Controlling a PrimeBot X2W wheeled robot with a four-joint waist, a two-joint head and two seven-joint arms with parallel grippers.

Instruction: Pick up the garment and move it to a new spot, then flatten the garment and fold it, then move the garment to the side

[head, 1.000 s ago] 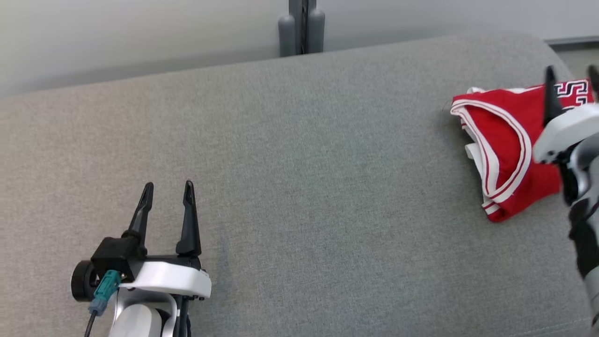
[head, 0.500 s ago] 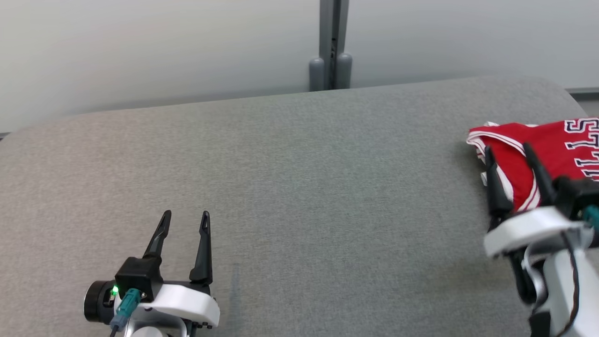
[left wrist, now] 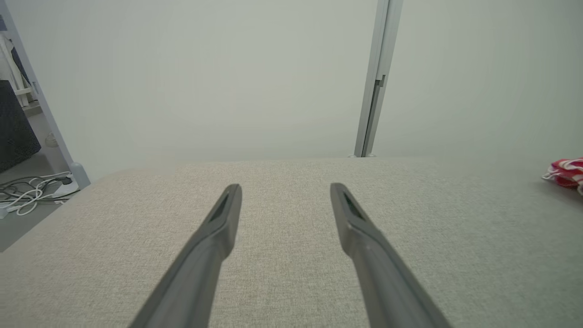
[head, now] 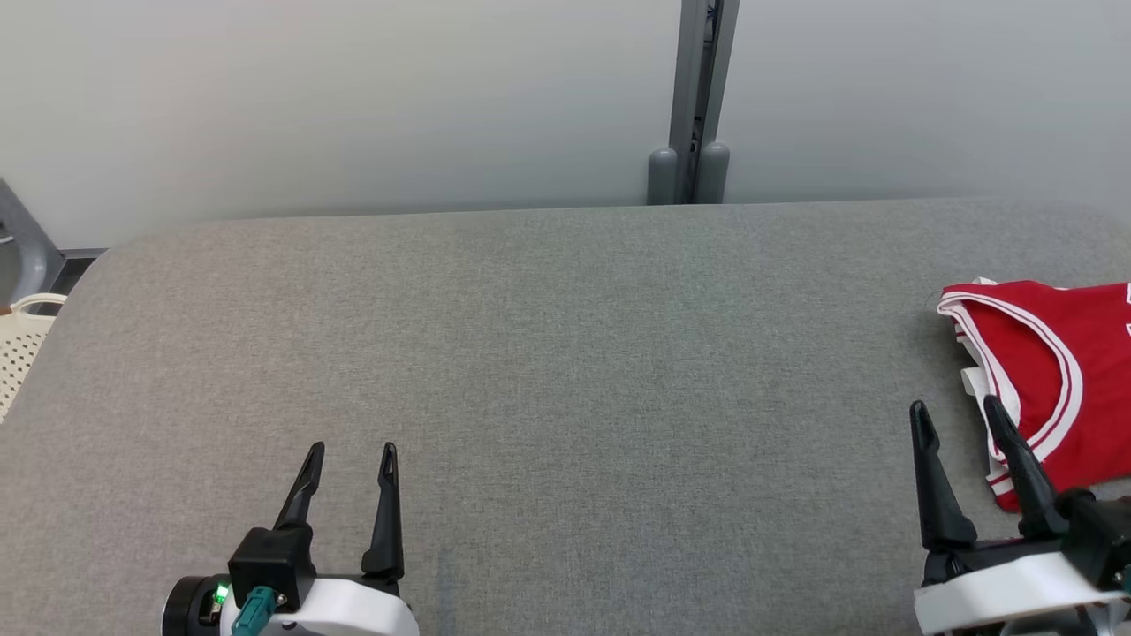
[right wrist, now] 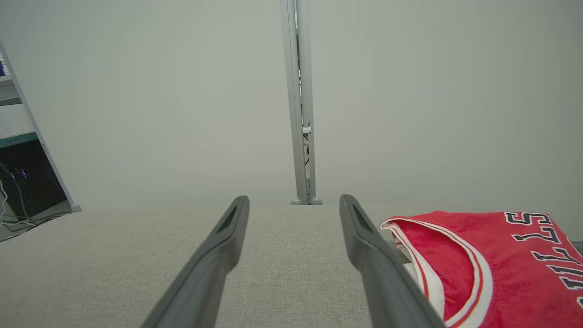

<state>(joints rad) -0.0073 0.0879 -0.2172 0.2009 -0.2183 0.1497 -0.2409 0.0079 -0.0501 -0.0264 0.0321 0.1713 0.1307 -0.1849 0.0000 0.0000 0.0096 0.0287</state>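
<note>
My left tool [head: 352, 449] and right tool [head: 955, 405] hang open and empty over the grey bench [head: 565, 353]. The garment [head: 1043, 371] lies just right of the right tool. A pale wall [head: 353, 106] and post [head: 698, 88] stand ahead.

A: What do I log around the work area?
B: I see a grey fabric surface [head: 565, 353] with rounded corners, a pale wall [head: 353, 106] behind it and a grey vertical post [head: 698, 88] against that wall.
A: And at the left?
B: I see a cream perforated basket [head: 18, 353] beside the surface's edge, and white cables [left wrist: 27, 196] on the floor [left wrist: 13, 225].
</note>
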